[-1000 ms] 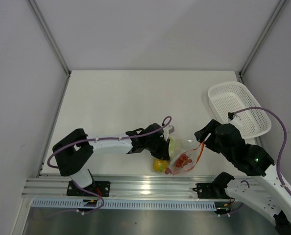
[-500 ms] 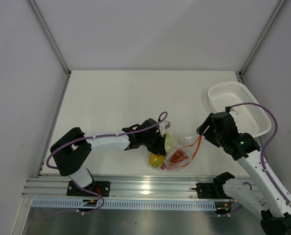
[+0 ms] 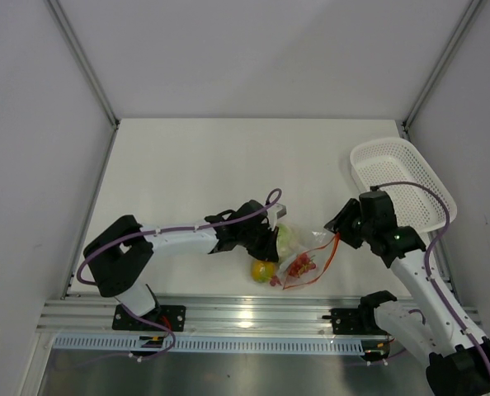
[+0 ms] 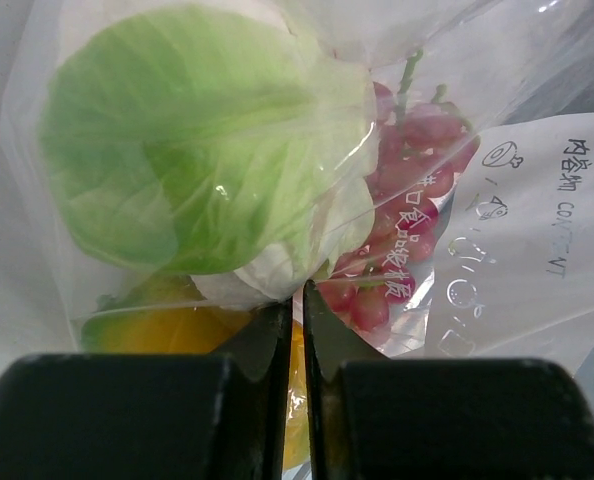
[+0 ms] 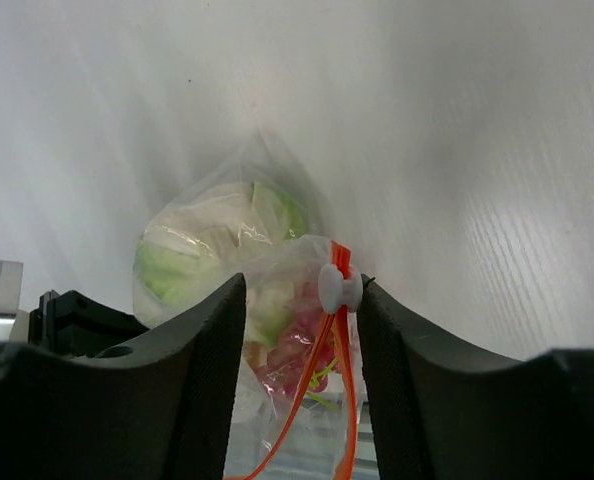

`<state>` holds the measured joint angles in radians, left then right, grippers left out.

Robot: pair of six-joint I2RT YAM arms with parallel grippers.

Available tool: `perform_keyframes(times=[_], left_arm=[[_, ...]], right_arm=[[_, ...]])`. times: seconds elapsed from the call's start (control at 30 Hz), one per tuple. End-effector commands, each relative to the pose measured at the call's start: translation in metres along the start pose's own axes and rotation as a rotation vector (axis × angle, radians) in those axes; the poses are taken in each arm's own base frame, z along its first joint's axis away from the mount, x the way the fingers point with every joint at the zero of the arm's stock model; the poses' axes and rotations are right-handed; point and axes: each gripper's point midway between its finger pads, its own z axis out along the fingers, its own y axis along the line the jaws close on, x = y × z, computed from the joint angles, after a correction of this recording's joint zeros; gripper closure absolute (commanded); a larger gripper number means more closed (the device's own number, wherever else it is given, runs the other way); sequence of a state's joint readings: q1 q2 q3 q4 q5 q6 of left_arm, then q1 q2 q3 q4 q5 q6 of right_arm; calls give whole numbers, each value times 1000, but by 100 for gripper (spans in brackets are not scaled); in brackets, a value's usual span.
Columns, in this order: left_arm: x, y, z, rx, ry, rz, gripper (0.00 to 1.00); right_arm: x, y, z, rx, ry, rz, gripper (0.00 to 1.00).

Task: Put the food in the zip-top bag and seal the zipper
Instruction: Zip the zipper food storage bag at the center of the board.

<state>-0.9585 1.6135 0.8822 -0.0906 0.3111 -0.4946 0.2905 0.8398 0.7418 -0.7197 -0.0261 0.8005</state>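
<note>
The zip-top bag lies near the table's front edge, crinkly and clear. Through it show a green piece, a whitish piece, dark red grapes and a yellow-orange fruit. My left gripper is shut on the bag's film at its left side; in the left wrist view the fingertips stand almost together. My right gripper is open, straddling the bag's mouth. The orange-red zipper runs between its fingers, and the zipper's white slider rests against the right finger.
A white mesh basket stands at the right edge of the table, just behind the right arm. The metal rail runs along the near edge, close below the bag.
The right gripper, already by the bag's mouth, has come down lower, jaws narrowing around the slider. The left gripper drew the bag slightly back, then held still.
</note>
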Motion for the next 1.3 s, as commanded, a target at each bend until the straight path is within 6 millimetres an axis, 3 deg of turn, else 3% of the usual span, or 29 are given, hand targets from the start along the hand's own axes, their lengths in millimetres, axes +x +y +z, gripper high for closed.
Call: perform_keyframes(times=[0.0,0.13,0.17,0.27,0.43,0.53,0.6,0.77,0.83,0.87,0.93,1.03,1.07,1.27], left_arm=[[4,5,-8,-16,4,25,91],[3,3,-11,-10,-6,27,91],[3,2,-12,-4,-10,31,91],[2,-1,-19,14,-40,45,90],[-10,-16,-47,65,-156,116,82],[-23,-38,-82,139,-275,188,69],[-41,-63,-115,213,-402,252,58],[-60,-118,-182,340,-578,421,25],[-64,-142,-209,392,-645,493,14],[-63,-148,-213,404,-654,507,1],[-66,-165,-220,434,-660,544,0],[-69,-177,-212,391,-650,589,1],[-68,-176,-195,333,-626,589,1],[-79,-192,-161,264,-555,628,1]], right_arm=[[-1,11,7,-60,3,5,51],[2,7,9,-58,1,10,71],[1,7,6,-65,-7,9,80],[-1,8,-3,-75,-28,8,95],[-10,22,-30,-125,-60,-11,100],[-16,32,-50,-153,-75,-26,100],[-15,40,-58,-185,-63,-24,100],[-6,58,-77,-227,-46,-50,100],[-17,65,-90,-226,-118,-36,100],[-11,71,-96,-245,-112,-58,100],[-18,78,-104,-249,-152,-43,100],[-12,89,-106,-254,-147,-56,100],[-6,93,-104,-253,-127,-73,100],[-8,98,-106,-216,-175,-56,100]])
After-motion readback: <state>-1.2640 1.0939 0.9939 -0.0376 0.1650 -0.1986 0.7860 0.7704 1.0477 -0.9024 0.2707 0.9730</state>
